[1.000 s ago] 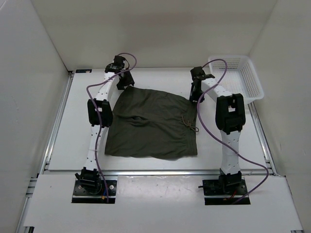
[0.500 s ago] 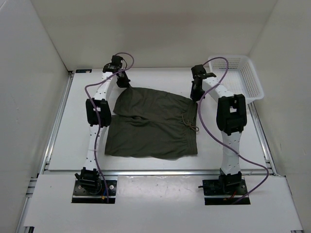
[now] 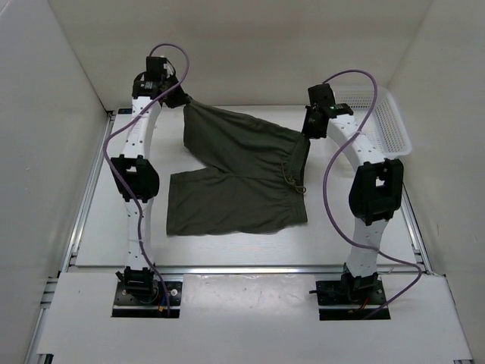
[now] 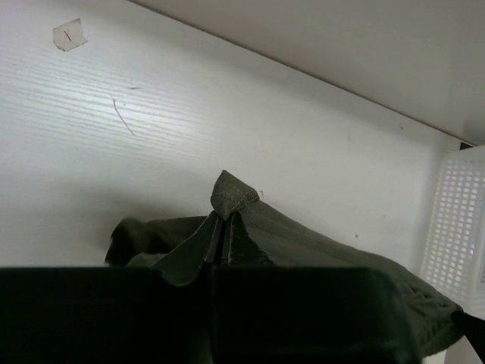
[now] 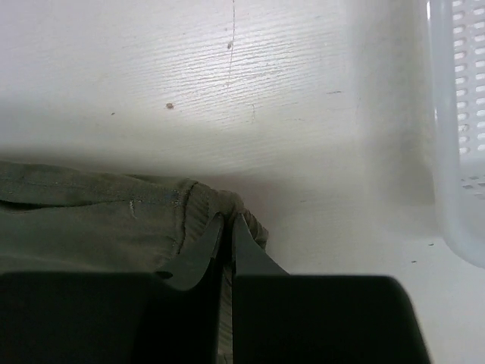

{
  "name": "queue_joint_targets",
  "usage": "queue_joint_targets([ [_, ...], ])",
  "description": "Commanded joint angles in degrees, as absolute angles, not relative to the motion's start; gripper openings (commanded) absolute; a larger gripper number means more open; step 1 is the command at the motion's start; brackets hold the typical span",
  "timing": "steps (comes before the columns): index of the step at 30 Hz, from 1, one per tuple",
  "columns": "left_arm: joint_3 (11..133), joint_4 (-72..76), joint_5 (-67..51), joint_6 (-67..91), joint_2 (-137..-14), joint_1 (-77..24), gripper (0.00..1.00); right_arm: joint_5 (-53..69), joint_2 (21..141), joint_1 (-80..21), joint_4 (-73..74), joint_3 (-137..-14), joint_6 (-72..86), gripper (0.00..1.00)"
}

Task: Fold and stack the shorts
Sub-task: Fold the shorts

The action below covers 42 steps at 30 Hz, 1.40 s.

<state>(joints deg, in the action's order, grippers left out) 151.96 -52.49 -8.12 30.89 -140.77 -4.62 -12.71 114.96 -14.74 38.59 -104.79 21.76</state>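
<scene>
Pretty sure this is a robotics lab test cell: plain white panels boxing in a white table, aluminium rail down its left edge, purple-cabled arms bolted along the near edge.

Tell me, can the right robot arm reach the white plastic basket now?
Probably yes: the white plastic mesh basket sits close beside the right gripper, with bare table between. But its jaws are shut on the dark olive-green fabric shorts, so they would drag along.

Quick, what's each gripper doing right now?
Left gripper: closed, holding a corner of the shorts.
Right gripper: closed, holding the shorts as well.
</scene>
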Motion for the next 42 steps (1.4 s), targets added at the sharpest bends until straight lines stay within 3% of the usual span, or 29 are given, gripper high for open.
queue_joint_targets([
  [1, 148.37, -51.50, -9.32, 29.45, -133.52, -4.13, 0.10, -12.84, 109.35, -14.41, 37.88, -103.37, 19.95, 0.00],
  [12, 122.45, -50.98, -2.91, 27.77, -111.99, -3.60, 0.10, -14.58, 94.14, -18.88, 35.77, -88.08, 19.51, 0.00],
  [23, 72.20, -49.31, 0.26, 36.64, -78.10, -4.13, 0.10, -22.49, 73.58, -30.91, 39.46, -60.75, 27.15, 0.00],
  [24, 68.24, -49.31, -1.74, 37.52, -75.35, -4.13, 0.21, -24.41, 72.26, -32.07, 40.25, -59.17, 29.94, 0.02],
  [25, 64.38, -49.31, -3.50, 38.49, -72.80, -4.13, 0.47, -24.96, 70.07, -33.04, 41.91, -57.76, 31.62, 0.11],
  [26, 57.03, -49.31, -4.99, 40.15, -68.60, -4.13, 0.77, -24.96, 69.00, -34.70, 41.92, -55.13, 32.95, 0.30],
  [27, 53.91, -49.31, -5.88, 40.95, -67.08, -4.13, 0.96, -24.96, 68.04, -35.67, 42.62, -53.89, 35.31, 0.53],
  [28, 51.44, -49.92, -6.76, 40.96, -65.93, -3.52, 1.00, -24.96, 66.46, -37.42, 42.63, -53.01, 36.72, 0.76],
  [29, 48.46, -49.92, -6.77, 41.57, -65.22, -3.52, 1.00, -26.35, 65.75, -38.14, 43.32, -51.52, 38.04, 0.83],
  [32, 48.94, -49.92, -5.02, 42.10, -66.69, -3.52, 0.98, -27.33, 64.69, -39.46, 43.33, -50.89, 40.87, 0.78],
  [34, 50.53, -49.92, -2.82, 41.49, -68.11, -4.12, 0.83, -27.33, 64.69, -39.46, 43.33, -51.41, 42.27, 0.61],
  [36, 51.77, -49.92, -1.59, 41.48, -70.30, -4.66, 0.79, -26.55, 64.69, -39.46, 42.81, -51.42, 42.28, 0.50],
  [38, 52.47, -49.92, -1.06, 40.88, -73.02, -4.66, 0.79, -24.36, 64.69, -38.94, 42.80, -51.94, 42.28, 0.43],
  [40, 52.47, -49.92, -0.27, 40.87, -74.70, -4.66, 0.88, -22.95, 64.69, -38.32, 42.28, -51.94, 42.80, 0.43],
  [42, 52.47, -49.92, -0.26, 40.87, -76.72, -4.66, 0.88, -22.24, 65.21, -38.32, 40.88, -53.16, 42.80, 0.44],
])
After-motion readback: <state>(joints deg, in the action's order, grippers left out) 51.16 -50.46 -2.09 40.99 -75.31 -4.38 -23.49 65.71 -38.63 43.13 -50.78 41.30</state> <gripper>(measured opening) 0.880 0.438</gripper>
